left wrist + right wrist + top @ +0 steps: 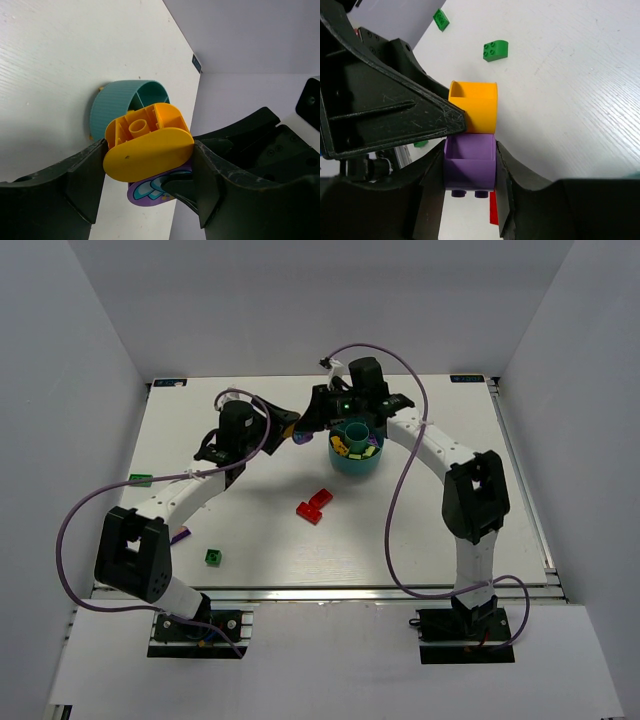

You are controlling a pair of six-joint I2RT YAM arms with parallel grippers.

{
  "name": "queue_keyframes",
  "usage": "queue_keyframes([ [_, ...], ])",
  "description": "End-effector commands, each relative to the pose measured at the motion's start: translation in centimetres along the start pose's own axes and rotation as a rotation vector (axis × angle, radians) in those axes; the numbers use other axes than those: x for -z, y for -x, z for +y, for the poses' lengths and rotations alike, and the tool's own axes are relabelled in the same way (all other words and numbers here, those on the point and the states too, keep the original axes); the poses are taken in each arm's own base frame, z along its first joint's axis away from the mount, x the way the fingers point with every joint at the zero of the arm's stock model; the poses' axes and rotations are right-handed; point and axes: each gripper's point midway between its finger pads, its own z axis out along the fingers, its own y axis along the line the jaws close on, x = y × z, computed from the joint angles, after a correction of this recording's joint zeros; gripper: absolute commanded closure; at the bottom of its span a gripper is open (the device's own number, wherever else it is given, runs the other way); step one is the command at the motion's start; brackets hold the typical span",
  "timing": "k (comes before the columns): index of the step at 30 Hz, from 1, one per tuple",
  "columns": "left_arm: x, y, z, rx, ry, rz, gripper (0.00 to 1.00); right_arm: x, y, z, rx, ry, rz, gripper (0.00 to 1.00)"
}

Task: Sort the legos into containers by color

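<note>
My left gripper (149, 161) is shut on a yellow-orange lego (150, 150), held above the table just left of the round teal dish (356, 466) with its containers. A purple lego (470, 167) is stuck to the yellow-orange one (477, 107). My right gripper (470, 170) is shut on that purple lego, with both fingers against its sides. In the top view the two grippers meet at the joined pair (300, 434). The dish holds yellow and purple legos. Red legos (315, 506) lie mid-table.
A dark green lego (213, 557) lies near the left arm's base. A lime green one (140, 478) sits at the table's left edge, and a small purple piece (182, 534) shows beside the left arm. White walls enclose the table.
</note>
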Motion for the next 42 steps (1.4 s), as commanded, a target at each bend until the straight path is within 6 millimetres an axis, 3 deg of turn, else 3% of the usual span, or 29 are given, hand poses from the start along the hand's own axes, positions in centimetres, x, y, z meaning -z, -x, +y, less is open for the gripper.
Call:
queue_keyframes([
  [1,0.8,3.4,-1.3,-0.022,-0.029,-0.118,1.00,3.9,0.4,2.2,0.112,0.025,0.010,1.00],
  [7,0.1,4.1,-1.1,-0.024,-0.037,-0.119,1.00,5.7,-1.9,1.6,0.112,0.011,0.038,1.00],
  [13,-0.6,3.9,-0.8,-0.026,-0.043,-0.110,1.00,8.1,-2.3,0.6,0.132,-0.041,0.022,1.00],
  [15,-0.5,3.4,-1.1,-0.035,-0.059,-0.079,1.00,9.4,-1.4,-1.8,0.195,-0.158,0.004,1.00],
  [19,-0.1,3.0,-0.8,-0.066,-0.058,-0.061,1.00,14.9,0.1,-8.4,0.264,-0.445,0.019,1.00],
  [20,0.0,2.8,-0.7,-0.070,-0.059,-0.055,1.00,16.0,0.8,-9.3,0.279,-0.496,0.023,1.00],
  [23,0.3,2.3,-0.5,-0.098,-0.066,-0.036,1.00,18.8,0.1,-11.7,0.264,-0.581,0.108,1.00],
  [26,0.5,1.7,-0.5,-0.162,-0.080,-0.003,1.00,19.8,-1.6,-13.2,0.258,-0.619,0.202,1.00],
  [33,1.7,1.9,-1.3,-0.265,-0.102,0.000,1.00,19.8,-3.3,-15.2,0.236,-0.639,0.341,1.00],
  [42,2.5,1.0,-3.0,-0.292,-0.210,0.017,1.00,19.3,-3.1,-16.1,0.235,-0.640,0.351,1.00],
])
